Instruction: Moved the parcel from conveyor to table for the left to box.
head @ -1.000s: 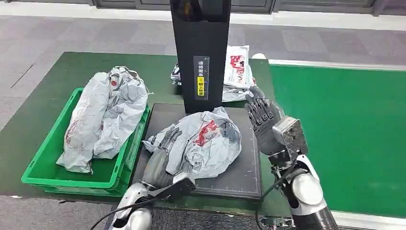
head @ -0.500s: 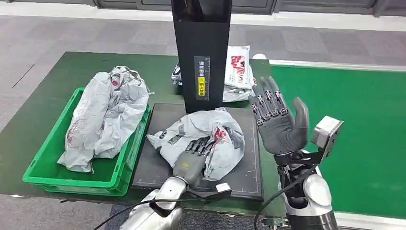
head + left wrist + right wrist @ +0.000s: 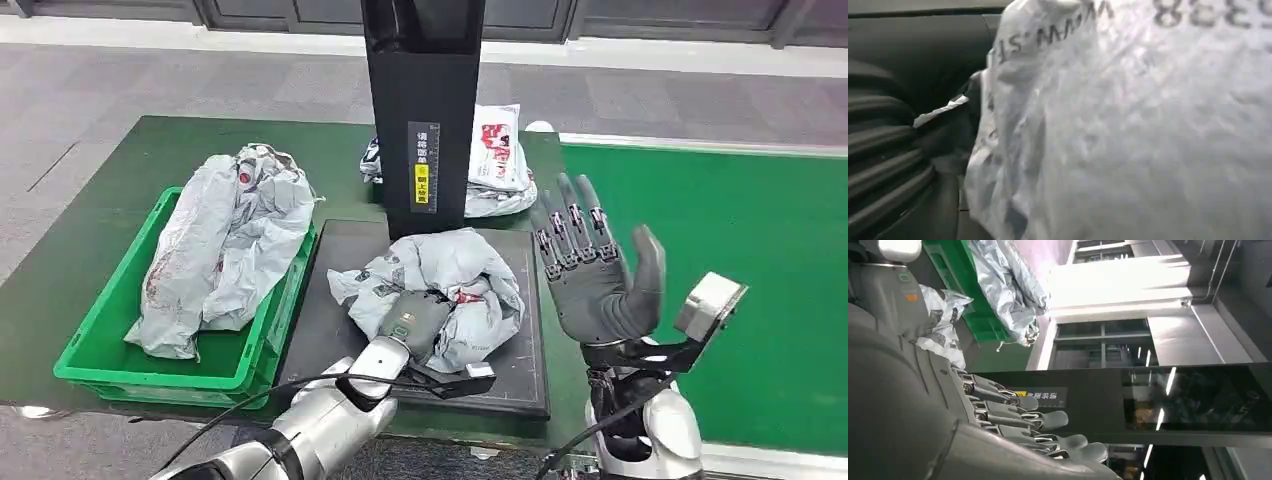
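Centrally, left hand (image 3: 415, 325) grasps grey parcel (image 3: 460, 280) on black platform (image 3: 515, 375); right hand (image 3: 592, 275) at 3 o'clock, released, fingers spread.

Black upright post (image 3: 422, 110) at far edge of black pad (image 3: 520, 360), just behind grey parcel (image 3: 460, 280); blocks reach straight back. Green bin (image 3: 215, 370) touching pad's left edge, heaped with grey bags (image 3: 225, 240). More bags (image 3: 498, 160) behind post, right side. Left hand (image 3: 415, 322) on parcel's near side. Right hand (image 3: 590, 270) raised, fingers spread, above pad's right edge. Bare green belt (image 3: 740, 270) open to the right.
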`<control>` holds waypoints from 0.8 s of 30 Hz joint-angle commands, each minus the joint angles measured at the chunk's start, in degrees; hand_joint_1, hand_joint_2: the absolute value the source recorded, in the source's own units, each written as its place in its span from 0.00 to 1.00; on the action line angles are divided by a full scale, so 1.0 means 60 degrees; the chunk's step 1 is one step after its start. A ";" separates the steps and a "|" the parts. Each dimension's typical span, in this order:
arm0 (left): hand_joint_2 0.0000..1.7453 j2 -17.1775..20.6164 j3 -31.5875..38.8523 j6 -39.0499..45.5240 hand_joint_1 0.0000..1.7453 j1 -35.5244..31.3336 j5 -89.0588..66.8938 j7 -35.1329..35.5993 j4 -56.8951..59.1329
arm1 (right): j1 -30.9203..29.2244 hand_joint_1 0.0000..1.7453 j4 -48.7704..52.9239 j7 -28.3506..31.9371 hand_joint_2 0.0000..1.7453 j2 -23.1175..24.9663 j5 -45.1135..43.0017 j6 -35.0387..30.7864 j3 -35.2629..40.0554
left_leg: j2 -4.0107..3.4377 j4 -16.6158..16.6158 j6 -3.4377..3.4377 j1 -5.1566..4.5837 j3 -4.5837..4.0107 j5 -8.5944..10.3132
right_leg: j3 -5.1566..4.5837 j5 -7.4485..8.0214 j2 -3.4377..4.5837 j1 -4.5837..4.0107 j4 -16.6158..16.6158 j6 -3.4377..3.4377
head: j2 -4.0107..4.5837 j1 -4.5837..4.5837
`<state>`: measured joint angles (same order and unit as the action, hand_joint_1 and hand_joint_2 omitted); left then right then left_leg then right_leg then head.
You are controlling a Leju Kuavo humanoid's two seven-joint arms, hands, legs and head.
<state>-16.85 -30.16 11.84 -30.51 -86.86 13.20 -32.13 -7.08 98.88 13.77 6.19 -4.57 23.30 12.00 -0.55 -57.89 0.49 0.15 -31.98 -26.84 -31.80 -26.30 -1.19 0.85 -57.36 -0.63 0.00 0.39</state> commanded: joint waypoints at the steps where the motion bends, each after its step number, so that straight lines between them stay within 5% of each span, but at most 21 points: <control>1: 1.00 0.0572 0.1440 0.1054 1.00 0.0686 -0.0396 0.0277 -0.0713 | 0.0283 0.00 -0.0036 -0.0030 0.00 0.0274 -0.0164 0.0042 -0.0985 | -0.0009 0.0002 0.0007 0.0004 -0.0033 0.0014 | -0.0041 0.0018 0.0024 -0.0004 -0.0001 0.0009 | 0.0000 0.0000; 6: 1.00 0.0939 0.3273 0.1287 1.00 0.2225 0.0644 -0.0425 -0.5979 | 0.0883 0.00 0.0505 0.0099 0.00 0.0385 -0.0225 0.0342 -0.1376 | -0.0033 0.0007 0.0020 0.0009 0.0021 0.0016 | -0.0093 0.0021 0.0059 -0.0011 -0.0002 0.0022 | 0.0000 -0.0004; 7: 1.00 0.0907 0.3474 0.1428 1.00 0.2421 0.0735 -0.0422 -0.6614 | 0.0962 0.00 0.0576 0.0139 1.00 0.0396 -0.0216 0.0362 -0.1393 | -0.0046 0.0000 0.0020 0.0007 0.0041 0.0004 | -0.0077 0.0011 0.0061 -0.0009 -0.0013 0.0023 | 0.0000 -0.0004; 16: 1.00 0.1185 0.4637 0.3792 1.00 0.3753 0.2614 -0.1771 -1.0683 | 0.1393 0.00 0.0708 0.0496 1.00 0.0328 -0.0265 0.0393 -0.1479 | -0.0078 -0.0006 0.0031 0.0017 -0.0075 0.0003 | -0.0206 0.0010 0.0107 -0.0021 -0.0024 0.0027 | 0.0000 0.0000; 24: 1.00 0.1252 0.5893 0.4693 1.00 0.3609 0.3145 -0.2753 -1.1310 | 0.1526 0.00 0.0472 0.0683 1.00 0.0433 -0.0234 0.0693 -0.1587 | -0.0057 -0.0001 0.0032 0.0012 -0.0110 0.0014 | -0.0237 0.0010 0.0081 -0.0016 -0.0023 0.0027 | 0.0000 -0.0003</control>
<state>-10.84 -4.59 38.73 -8.51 -69.36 0.33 -91.72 1.84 103.36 17.51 7.50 -6.43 26.29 7.04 -0.85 -57.88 0.67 0.17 -32.63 -26.76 -33.20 -26.27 -0.84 0.81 -57.51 -0.51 0.00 0.37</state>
